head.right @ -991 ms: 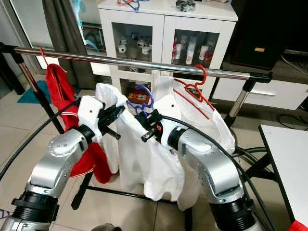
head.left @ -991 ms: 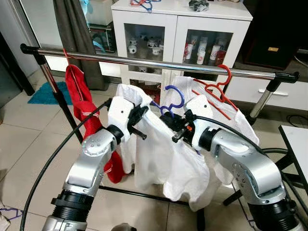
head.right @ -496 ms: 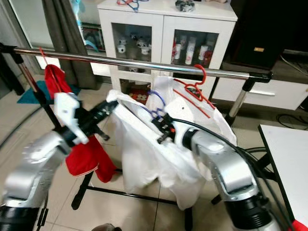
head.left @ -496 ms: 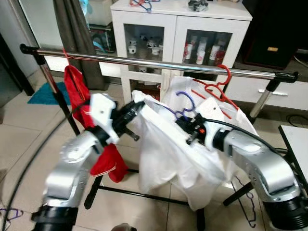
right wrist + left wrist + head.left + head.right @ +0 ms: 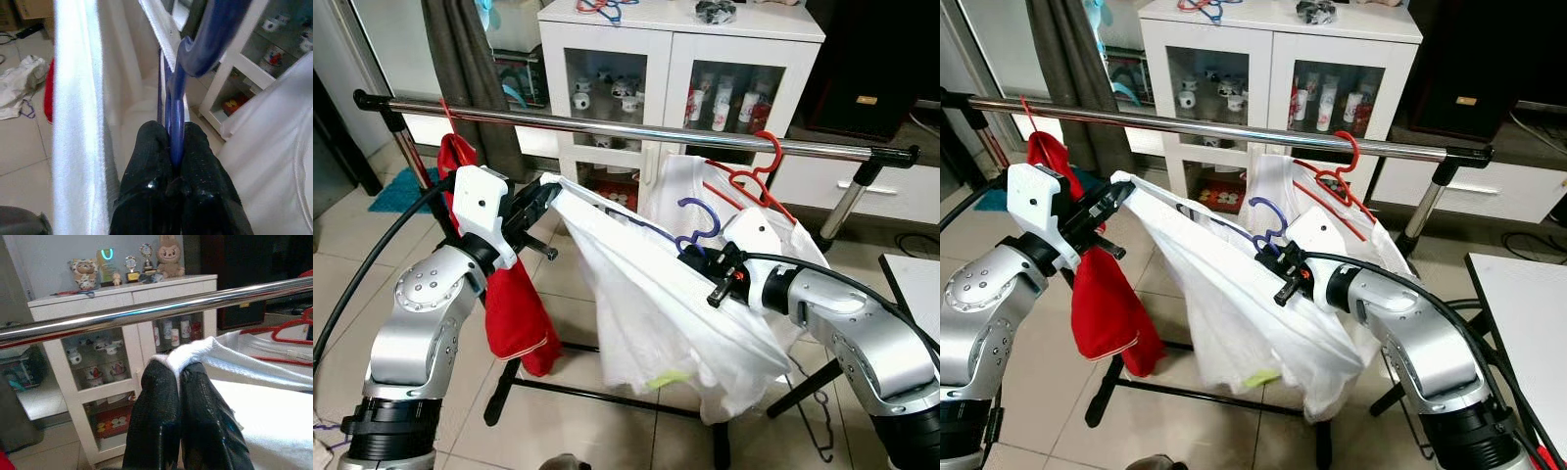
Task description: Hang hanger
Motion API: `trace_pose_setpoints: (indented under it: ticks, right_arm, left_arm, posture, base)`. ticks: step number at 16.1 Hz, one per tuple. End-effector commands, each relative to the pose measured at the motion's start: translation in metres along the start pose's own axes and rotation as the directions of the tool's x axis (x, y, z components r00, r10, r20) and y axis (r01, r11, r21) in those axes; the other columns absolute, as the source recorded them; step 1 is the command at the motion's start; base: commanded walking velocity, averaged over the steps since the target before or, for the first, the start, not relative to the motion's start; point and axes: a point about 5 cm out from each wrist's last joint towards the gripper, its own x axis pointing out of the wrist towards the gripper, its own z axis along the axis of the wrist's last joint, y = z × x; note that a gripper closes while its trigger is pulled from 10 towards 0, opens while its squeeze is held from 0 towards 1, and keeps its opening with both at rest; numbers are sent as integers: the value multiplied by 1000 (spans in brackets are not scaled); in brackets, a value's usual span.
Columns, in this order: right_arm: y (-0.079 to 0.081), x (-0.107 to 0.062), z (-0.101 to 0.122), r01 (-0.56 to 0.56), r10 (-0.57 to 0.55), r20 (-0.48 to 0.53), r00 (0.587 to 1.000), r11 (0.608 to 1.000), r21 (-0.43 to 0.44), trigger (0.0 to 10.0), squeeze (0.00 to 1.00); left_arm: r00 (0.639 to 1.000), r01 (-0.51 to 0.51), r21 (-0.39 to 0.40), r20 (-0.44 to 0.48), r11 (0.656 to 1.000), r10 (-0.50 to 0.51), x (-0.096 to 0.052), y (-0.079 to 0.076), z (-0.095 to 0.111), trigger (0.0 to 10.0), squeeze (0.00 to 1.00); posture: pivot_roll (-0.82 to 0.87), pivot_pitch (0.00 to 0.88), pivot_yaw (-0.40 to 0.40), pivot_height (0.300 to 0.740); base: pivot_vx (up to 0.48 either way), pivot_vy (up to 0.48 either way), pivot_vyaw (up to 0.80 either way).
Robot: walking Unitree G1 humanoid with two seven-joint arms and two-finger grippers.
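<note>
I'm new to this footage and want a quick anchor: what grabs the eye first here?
A white garment stretched taut below the long chrome clothes rail, between the two grippers. The left gripper pinches its corner; the right gripper clamps the blue plastic hanger carrying it. At the rail's left end hangs a red cloth.

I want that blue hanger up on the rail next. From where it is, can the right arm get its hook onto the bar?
Probably yes. The right gripper pinches the blue hanger just below the rail, with bare bar above it between the red garment and the red hanger.
</note>
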Motion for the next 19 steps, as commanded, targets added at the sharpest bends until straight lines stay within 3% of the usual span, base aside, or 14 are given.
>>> trace_pose_setpoints:
  ticks: [1,2,4,7,9,11,12,13,14,15,16,18,19]
  right_arm:
    - [0,-19,9,-72,70,69,995,997,24,0,0]
    - [5,-29,17,-145,133,156,979,988,62,0,0]
    - [9,-36,22,-204,181,221,958,975,88,0,0]
    - [6,-36,22,-163,135,233,963,981,107,0,0]
    - [-1,-30,27,-100,30,305,952,971,217,0,0]
    - [-10,-19,36,-37,-125,399,908,926,375,0,0]
    - [-11,-17,38,-37,-144,413,899,916,399,0,0]
    - [-14,-11,46,-40,-222,467,856,872,488,0,0]
    - [-15,-10,49,-40,-250,483,839,858,512,0,0]
    - [-16,-7,55,-35,-284,508,814,847,530,0,0]
    - [-13,-5,57,-13,-274,501,821,868,497,0,0]
    - [-9,-1,59,29,-286,497,819,886,463,0,0]
    - [-9,1,56,117,-307,455,836,910,399,0,0]
  left_arm:
    - [982,-187,70,41,980,184,-4,37,15,0,0]
    - [977,-213,70,33,975,211,0,43,14,0,0]
    - [976,-219,18,9,976,219,3,40,5,0,0]
    - [987,-163,-41,-1,986,163,8,31,0,0,0]
    - [999,4,-122,-46,993,-9,14,4,-14,0,0]
    - [991,101,-207,-71,973,-118,17,-27,-26,0,0]
    - [988,122,-213,-68,969,-140,18,-32,-26,0,0]
    - [960,259,-257,-38,931,-278,18,-62,-25,0,0]
    - [942,318,-269,-23,909,-336,18,-74,-23,0,0]
    - [904,411,-277,-4,869,-429,18,-95,-21,0,0]
    - [891,439,-277,10,855,-454,19,-102,-19,0,0]
    - [881,463,-280,42,841,-471,20,-110,-12,0,0]
    - [881,466,-293,70,835,-467,20,-109,-8,0,0]
  posture:
    - [32,0,34,740]
    - [30,0,40,740]
    - [25,0,46,740]
    - [23,0,51,740]
    - [26,0,47,740]
    - [26,0,44,740]
    - [27,0,42,740]
    - [28,0,40,740]
    - [28,0,40,740]
    - [28,0,40,740]
    - [28,0,40,740]
    - [28,0,37,740]
    - [27,0,38,740]
  base:
    - [0,0,0]
    - [0,0,0]
    - [0,0,0]
    - [0,0,0]
    - [0,0,0]
    - [0,0,0]
    - [0,0,0]
    - [0,0,0]
    - [0,0,0]
    - [0,0,0]
    - [0,0,0]
    - [0,0,0]
    - [0,0,0]
